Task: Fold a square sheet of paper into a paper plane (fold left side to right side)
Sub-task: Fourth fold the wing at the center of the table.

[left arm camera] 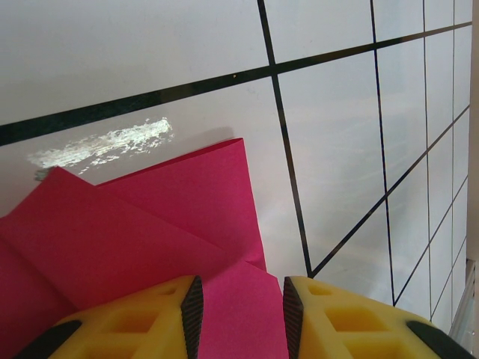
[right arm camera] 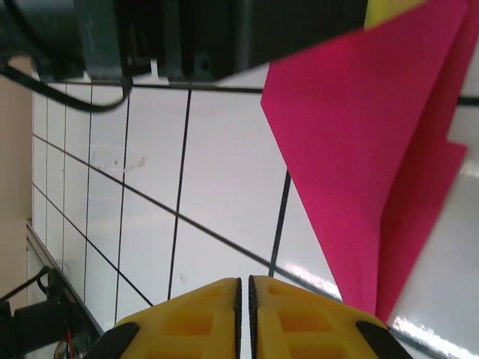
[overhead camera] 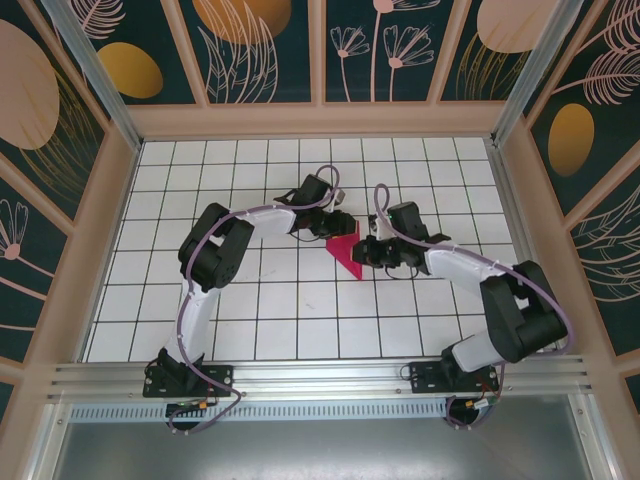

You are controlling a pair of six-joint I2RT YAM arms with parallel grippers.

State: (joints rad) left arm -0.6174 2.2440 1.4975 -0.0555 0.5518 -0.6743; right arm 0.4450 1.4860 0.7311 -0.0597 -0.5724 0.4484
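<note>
Yellow-fingered, the left gripper (left arm camera: 242, 284) stands with its jaws spread, and the pink paper plane (left arm camera: 150, 224) lies in the gap between them, creased and layered. The right gripper (right arm camera: 245, 283) has its jaws pressed together on nothing, with the paper just off to one side. From above, the plane (overhead camera: 345, 250) lies mid-table (overhead camera: 250, 320) between both grippers. Its long axis runs far to near, broad end far, and the tip points toward the near edge.
</note>
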